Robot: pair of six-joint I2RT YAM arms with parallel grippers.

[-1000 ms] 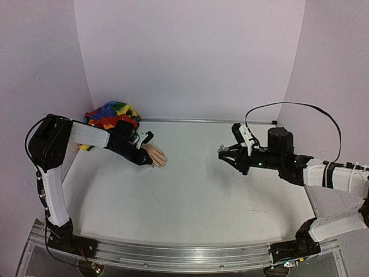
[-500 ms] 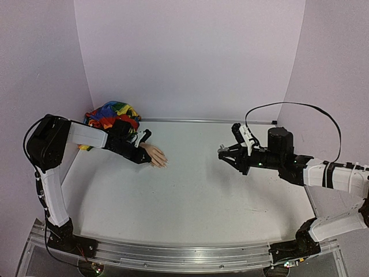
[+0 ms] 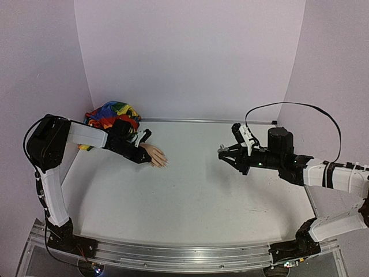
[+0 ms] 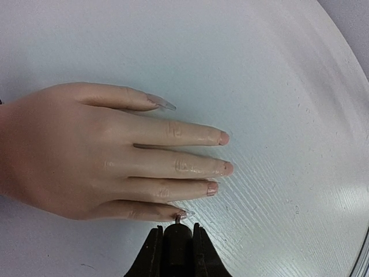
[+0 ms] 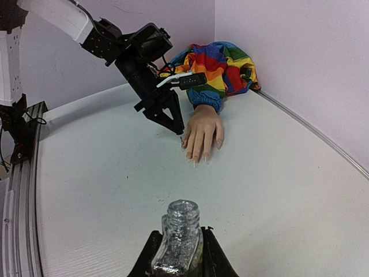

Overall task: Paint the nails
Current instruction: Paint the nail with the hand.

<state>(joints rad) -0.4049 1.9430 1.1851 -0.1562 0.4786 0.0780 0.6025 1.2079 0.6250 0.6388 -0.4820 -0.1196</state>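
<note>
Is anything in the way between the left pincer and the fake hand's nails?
No, nothing I can see. The left pincer holds a brush, and its tip is right at the nail of the nearest finger on the fake hand.

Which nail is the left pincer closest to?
The outermost finger's nail, lowest in the left wrist view: the left pincer sits right at it, the other nails lie farther off.

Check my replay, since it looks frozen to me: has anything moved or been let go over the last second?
Nothing visibly changed. The left gripper stays shut on the brush, whose tip sits at the outermost nail of the fake hand. The right gripper stays shut on the open bottle, well apart from the hand.
</note>
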